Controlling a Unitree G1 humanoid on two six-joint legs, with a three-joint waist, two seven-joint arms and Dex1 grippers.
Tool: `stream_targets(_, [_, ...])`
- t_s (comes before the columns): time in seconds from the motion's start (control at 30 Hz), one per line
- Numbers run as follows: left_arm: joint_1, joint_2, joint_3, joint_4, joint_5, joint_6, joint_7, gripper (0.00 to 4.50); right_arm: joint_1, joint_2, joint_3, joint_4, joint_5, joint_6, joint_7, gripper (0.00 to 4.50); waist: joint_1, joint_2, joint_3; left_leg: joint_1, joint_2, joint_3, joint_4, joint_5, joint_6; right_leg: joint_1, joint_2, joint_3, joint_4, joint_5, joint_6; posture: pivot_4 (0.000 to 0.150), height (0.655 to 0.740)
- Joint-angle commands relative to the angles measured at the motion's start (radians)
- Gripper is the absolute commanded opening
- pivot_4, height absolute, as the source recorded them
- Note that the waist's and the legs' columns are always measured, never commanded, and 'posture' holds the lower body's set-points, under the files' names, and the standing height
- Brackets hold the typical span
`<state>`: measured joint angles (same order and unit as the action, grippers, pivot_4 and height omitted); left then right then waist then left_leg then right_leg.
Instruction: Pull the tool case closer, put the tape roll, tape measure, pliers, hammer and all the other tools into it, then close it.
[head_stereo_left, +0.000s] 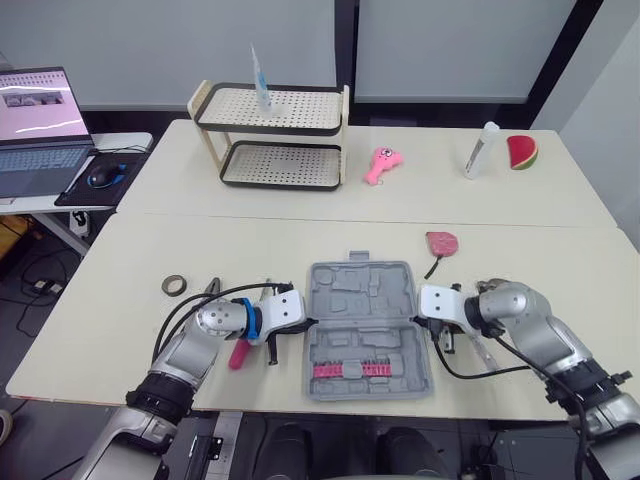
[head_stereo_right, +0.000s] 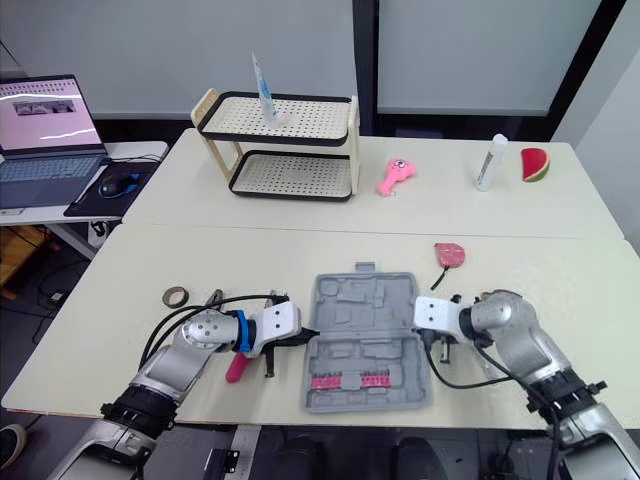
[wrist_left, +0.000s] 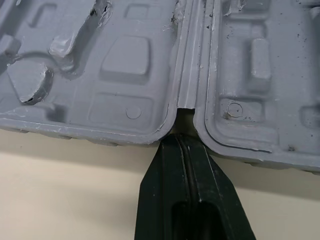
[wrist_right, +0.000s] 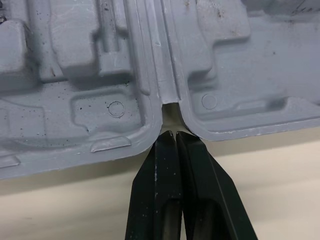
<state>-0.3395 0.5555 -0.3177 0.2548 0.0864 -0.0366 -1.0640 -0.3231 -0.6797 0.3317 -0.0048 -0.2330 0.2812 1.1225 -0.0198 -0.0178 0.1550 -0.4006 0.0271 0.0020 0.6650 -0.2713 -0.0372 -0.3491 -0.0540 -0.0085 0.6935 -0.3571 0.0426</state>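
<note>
The tape roll (head_stereo_left: 174, 285) lay far left on the table (head_stereo_left: 120, 300). The left gripper (wrist_left: 181, 145) had its fingers pressed together, holding nothing, tip at the hinge notch of the open tool case (head_stereo_left: 355, 300), which sat centred near the front edge. The right gripper (wrist_right: 170, 135) mirrored it, likewise closed and empty. The case looked like light, stiff moulded plastic, likely to slide easily but fold at the hinge; its side rims seemed the safest hold.
</note>
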Motion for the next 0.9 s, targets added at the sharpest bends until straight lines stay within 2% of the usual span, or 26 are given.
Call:
stream_targets(0.03, [0.014,-0.027,-0.063,-0.05,0.002,-0.031,-0.036,0.0,0.036,0.009,0.012,-0.112,0.046,0.027,0.019,0.0,0.0,0.0,0.0,0.0,0.0,0.0,0.0,0.0,0.0,0.0,0.0,0.0,0.0,0.0,0.0,0.15,0.74])
stream_targets(0.33, [0.02,-0.047,-0.078,-0.046,0.02,-0.035,-0.053,0.0,0.092,0.004,-0.009,-0.176,0.052,0.089,-0.016,0.0,0.005,0.0,0.0,0.001,-0.001,-0.001,0.0,0.0,0.0,0.003,0.0,0.0,-0.003,0.0,0.0,0.15,0.74])
stream_targets(0.9, [0.02,-0.045,-0.079,-0.032,0.042,-0.029,-0.063,0.0,0.098,0.002,-0.008,-0.145,0.047,0.071,-0.046,0.0,0.014,0.0,0.0,0.002,-0.001,-0.001,0.0,-0.001,0.001,0.006,0.001,-0.001,-0.006,0.0,0.0,0.15,0.74])
